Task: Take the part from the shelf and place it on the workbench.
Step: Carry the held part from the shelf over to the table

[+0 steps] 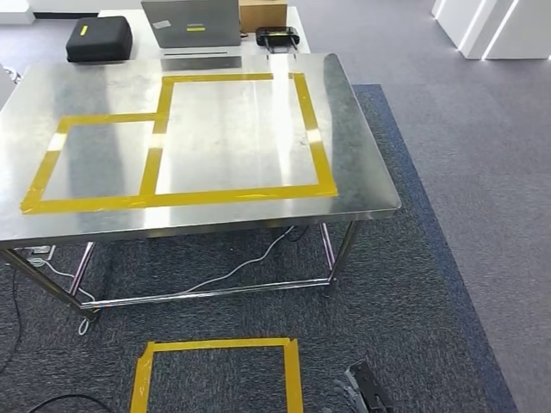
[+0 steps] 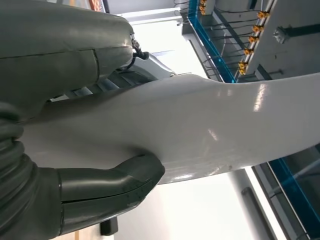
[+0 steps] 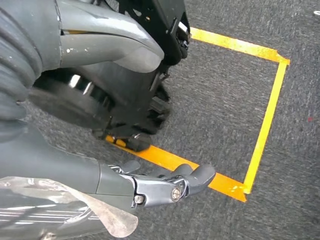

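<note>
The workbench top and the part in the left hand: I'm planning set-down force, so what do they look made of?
Workbench: probably bare polished steel; it mirrors ceiling light. Part, held by left hand: smooth glossy light-grey shell, plastic or painted metal; cannot tell which.

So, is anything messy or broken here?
Nothing looks spilled or broken. The yellow tape on the workbench runs a bit crooked and wrinkled, and a white cable lies loose on the carpet under it.
</note>
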Controlling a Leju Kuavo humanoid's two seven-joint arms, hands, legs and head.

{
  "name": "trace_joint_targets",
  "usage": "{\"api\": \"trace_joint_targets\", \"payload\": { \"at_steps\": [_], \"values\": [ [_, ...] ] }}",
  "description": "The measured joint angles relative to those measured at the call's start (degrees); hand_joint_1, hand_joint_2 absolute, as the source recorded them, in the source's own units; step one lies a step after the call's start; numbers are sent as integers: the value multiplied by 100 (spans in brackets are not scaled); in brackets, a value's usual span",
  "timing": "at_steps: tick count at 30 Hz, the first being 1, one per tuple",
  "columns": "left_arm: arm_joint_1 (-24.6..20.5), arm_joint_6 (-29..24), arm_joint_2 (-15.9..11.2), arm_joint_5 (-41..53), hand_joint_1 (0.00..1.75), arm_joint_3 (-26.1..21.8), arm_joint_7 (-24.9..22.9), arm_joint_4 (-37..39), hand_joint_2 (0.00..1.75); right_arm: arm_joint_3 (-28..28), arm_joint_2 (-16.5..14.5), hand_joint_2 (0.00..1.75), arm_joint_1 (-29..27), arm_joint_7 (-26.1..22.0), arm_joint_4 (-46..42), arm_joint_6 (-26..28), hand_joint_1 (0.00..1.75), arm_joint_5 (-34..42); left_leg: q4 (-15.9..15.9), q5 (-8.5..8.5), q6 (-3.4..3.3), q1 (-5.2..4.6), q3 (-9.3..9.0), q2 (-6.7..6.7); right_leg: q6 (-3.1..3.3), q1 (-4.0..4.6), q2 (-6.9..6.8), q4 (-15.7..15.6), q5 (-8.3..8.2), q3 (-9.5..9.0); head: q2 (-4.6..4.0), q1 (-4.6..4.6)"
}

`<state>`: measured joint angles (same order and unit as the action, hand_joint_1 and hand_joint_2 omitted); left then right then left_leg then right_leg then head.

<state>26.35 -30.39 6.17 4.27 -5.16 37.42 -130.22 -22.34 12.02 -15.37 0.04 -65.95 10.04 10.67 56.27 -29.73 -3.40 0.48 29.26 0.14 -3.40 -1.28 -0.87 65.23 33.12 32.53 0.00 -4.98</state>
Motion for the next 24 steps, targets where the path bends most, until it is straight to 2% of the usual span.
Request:
{"api": "trace_joint_targets", "payload": {
  "at_steps": [2, 3, 4, 5, 6, 7, 8, 9, 11, 12, 13, 14, 15, 16, 17, 18, 19, 20, 21, 23, 24],
  "values": [
    [-2, -2, -1, -2, 175, 0, 0, 0, 175, -7, 8, 175, -22, -8, -3, 16, 0, 20, 3, -39, 7, -3, -63, -34, -8, 0, 75, 726, 258, 494, 0, -9],
    [0, -2, -2, -3, 175, 1, 0, 0, 175, -13, 12, 175, -42, -9, -3, 20, 0, 21, 4, -77, 24, -2, -114, -55, -6, -1, 82, 871, 269, 654, 0, -9],
    [0, -3, -3, -7, 175, 1, 0, 0, 175, -19, 16, 175, -61, -9, -3, 20, 0, 21, 6, -123, 51, 3, -181, -76, -14, -4, 82, 791, 187, 704, 0, -11],
    [0, -3, -3, -17, 175, 0, 0, 0, 175, -25, 23, 175, -74, -10, -3, 20, 0, 21, 6, -182, 80, 10, -266, -89, -22, -10, 81, 502, 12, 651, 0, -12],
    [0, -2, -2, -31, 175, -1, 0, 0, 175, -33, 29, 175, -83, -10, -3, 22, 0, 21, 7, -249, 111, 16, -345, -98, -24, -20, 82, 108, -253, 546, 0, -14],
    [0, -1, -3, -43, 175, -2, 0, 1, 175, -44, 33, 175, -85, -10, -2, 26, 0, 22, 17, -322, 145, 14, -419, -105, -14, -23, 81, -239, -466, 458, 0, -13],
    [-2, 3, -5, -51, 175, -3, 0, 2, 175, -56, 38, 175, -87, -11, -1, 31, 0, 24, 14, -390, 185, 10, -474, -113, 19, -18, 80, -479, -599, 374, 0, -9],
    [-5, 8, -8, -53, 175, -4, 0, 2, 175, -68, 41, 175, -91, -13, -5, 37, 0, 25, 2, -437, 228, 7, -531, -120, 63, -8, 82, -595, -659, 329, 0, -6],
    [-12, 17, -16, -48, 175, -1, 0, 2, 175, -83, 45, 175, -91, -16, -16, 43, 0, 25, 88, -401, 311, 10, -585, -130, 164, 11, 84, -628, -562, 219, 0, -4],
    [-17, 19, -23, -48, 175, 3, 0, 2, 175, -86, 47, 175, -90, -17, -26, 45, 0, 25, 306, -285, 345, 14, -510, -123, 207, 4, 82, -655, -538, 140, 0, -6],
    [-27, 19, -31, -46, 175, 7, 0, 2, 175, -87, 49, 175, -85, -17, -34, 49, 0, 24, 663, -132, 375, 16, -318, -112, 247, -7, 76, -691, -496, 33, 0, 12],
    [-35, 19, -40, -46, 175, 9, 0, 2, 175, -88, 51, 175, -80, -17, -43, 63, 0, 24, 1100, -23, 401, 19, -36, -101, 278, -20, 75, -738, -445, -99, 0, 27],
    [-38, 19, -44, -46, 175, 10, 0, 2, 175, -90, 55, 175, -81, -16, -50, 83, 0, 26, 1485, -29, 422, 23, 267, -90, 298, -24, 68, -790, -384, -217, 0, 43],
    [-36, 20, -45, -46, 175, 10, 0, 2, 175, -93, 57, 175, -82, -14, -54, 103, 0, 29, 1754, -185, 438, 27, 543, -85, 308, -26, 69, -845, -316, -345, 0, 60],
    [-31, 22, -45, -46, 175, 11, 0, 2, 175, -101, 59, 175, -88, -12, -55, 120, 0, 33, 1876, -474, 444, 30, 768, -84, 306, -27, 75, -898, -242, -485, 0, 58],
    [-28, 25, -43, -46, 175, 11, 0, 2, 175, -112, 60, 175, -94, -9, -56, 127, 0, 41, 1863, -785, 443, 30, 931, -83, 299, -28, 82, -944, -165, -637, 0, 62],
    [-25, 27, -42, -46, 175, 11, 0, 2, 175, -124, 60, 175, -100, -7, -59, 127, 0, 58, 1736, -1013, 433, 29, 1039, -82, 289, -28, 88, -984, -81, -782, 0, 64],
    [-25, 29, -42, -49, 175, 12, 0, 2, 175, -138, 60, 175, -105, -6, -62, 126, 0, 79, 1513, -1058, 416, 26, 1103, -84, 276, -27, 102, -1007, 9, -941, 0, 65],
    [-22, 28, -44, -56, 175, 13, 0, 2, 175, -150, 60, 175, -109, -3, -66, 126, 0, 102, 1209, -807, 391, 23, 1128, -103, 261, -27, 117, -1024, 104, -1066, 0, 66],
    [7, 26, -56, -78, 175, 14, 0, 5, 175, -181, 62, 175, -85, 9, -73, 133, 0, 152, 681, 213, 345, 5, 1144, -200, 202, -15, 167, -992, 317, -1265, -4, 69],
    [18, 24, -66, -88, 175, 14, 0, 5, 175, -193, 70, 175, -65, 18, -85, 140, 0, 173, 578, 602, 322, -9, 1150, -238, 153, -19, 194, -981, 411, -1305, -4, 71]
  ]
}}
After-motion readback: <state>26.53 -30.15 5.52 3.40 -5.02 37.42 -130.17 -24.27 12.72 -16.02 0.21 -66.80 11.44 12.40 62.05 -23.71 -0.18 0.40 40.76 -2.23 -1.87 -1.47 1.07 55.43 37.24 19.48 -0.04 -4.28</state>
